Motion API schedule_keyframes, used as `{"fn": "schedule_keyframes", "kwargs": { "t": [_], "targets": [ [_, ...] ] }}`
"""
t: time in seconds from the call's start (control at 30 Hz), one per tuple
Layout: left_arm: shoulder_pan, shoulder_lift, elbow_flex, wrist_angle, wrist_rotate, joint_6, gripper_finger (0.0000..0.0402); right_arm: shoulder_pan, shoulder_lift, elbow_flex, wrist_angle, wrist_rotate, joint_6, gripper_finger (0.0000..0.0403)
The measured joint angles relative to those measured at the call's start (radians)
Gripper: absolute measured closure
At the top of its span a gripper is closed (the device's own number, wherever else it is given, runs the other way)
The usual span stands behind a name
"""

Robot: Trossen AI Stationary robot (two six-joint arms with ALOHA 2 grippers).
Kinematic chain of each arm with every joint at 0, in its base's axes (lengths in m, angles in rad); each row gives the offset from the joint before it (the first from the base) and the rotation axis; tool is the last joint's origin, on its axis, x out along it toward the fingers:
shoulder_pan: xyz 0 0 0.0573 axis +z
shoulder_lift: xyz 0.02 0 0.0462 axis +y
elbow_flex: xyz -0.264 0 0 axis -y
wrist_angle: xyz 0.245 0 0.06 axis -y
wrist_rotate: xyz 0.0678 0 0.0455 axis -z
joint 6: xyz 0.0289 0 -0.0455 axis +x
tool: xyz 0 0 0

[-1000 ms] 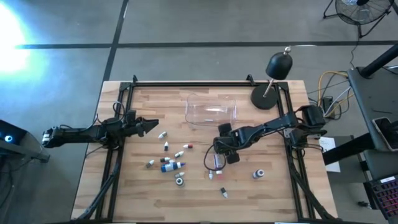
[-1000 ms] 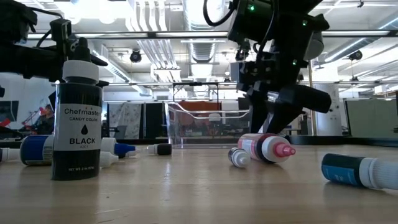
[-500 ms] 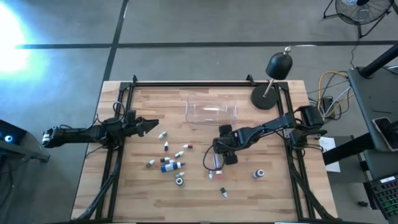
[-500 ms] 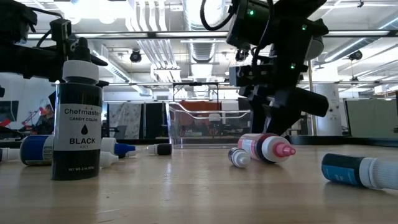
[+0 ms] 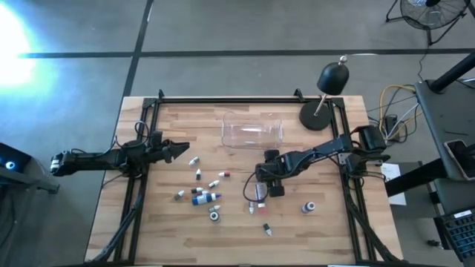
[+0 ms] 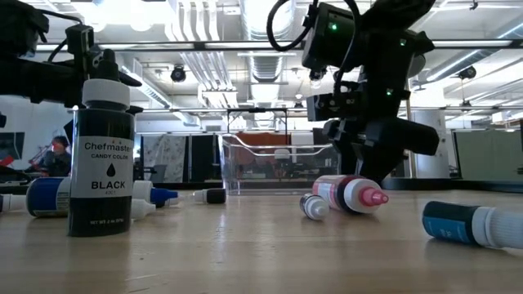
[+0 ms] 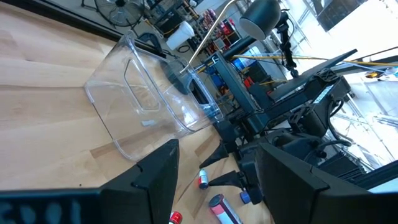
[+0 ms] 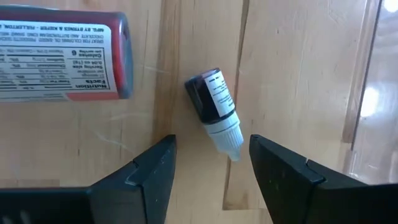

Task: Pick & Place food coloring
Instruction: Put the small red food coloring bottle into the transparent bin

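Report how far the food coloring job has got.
Nothing looks placed: the clear tub appears empty and the food coloring bottles lie scattered on the table. In hand: the right gripper, open, hovers over a small dark bottle. The left gripper waits at the left edge. All bottles remain.

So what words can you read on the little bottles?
"Chefmaster", "CANDY COLOR", "BLACK": on the upright black bottle in the low view.
"6": just readable on the red-labelled bottle lying flat in the right wrist view; so are "Facts" and "Calories".
Small dark bottle between the right claw's fingers: label too small.
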Motion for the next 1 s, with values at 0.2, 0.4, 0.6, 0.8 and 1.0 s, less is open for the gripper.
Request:
{"fn": "schedule_keyframes", "kwargs": {
  "t": [0.2, 0.4, 0.6, 0.8, 1.0],
  "targets": [
    [0.0, 0.0, 0.0, 0.0, 0.0, 0.0, 0.0216, 0.001, 0.0, 0.0, 0.009, -0.079, -0.001, 0.0225],
    [0.0, 0.0, 0.0, 0.0, 0.0, 0.0, 0.0216, 0.0, 0.0, 0.0, 0.013, -0.081, 0.018, 0.0268],
    [0.0, 0.0, 0.0, 0.0, 0.0, 0.0, 0.0216, 0.0, 0.0, 0.0, 0.044, -0.078, 0.175, 0.0285],
    [0.0, 0.0, 0.0, 0.0, 0.0, 0.0, 0.0216, 0.0, 0.0, 0.0, 0.045, -0.075, 0.328, 0.0271],
    [0.0, 0.0, 0.0, 0.0, 0.0, 0.0, 0.0216, -0.001, 0.0, -0.003, 0.059, -0.074, 0.388, 0.0258]
  ]
}}
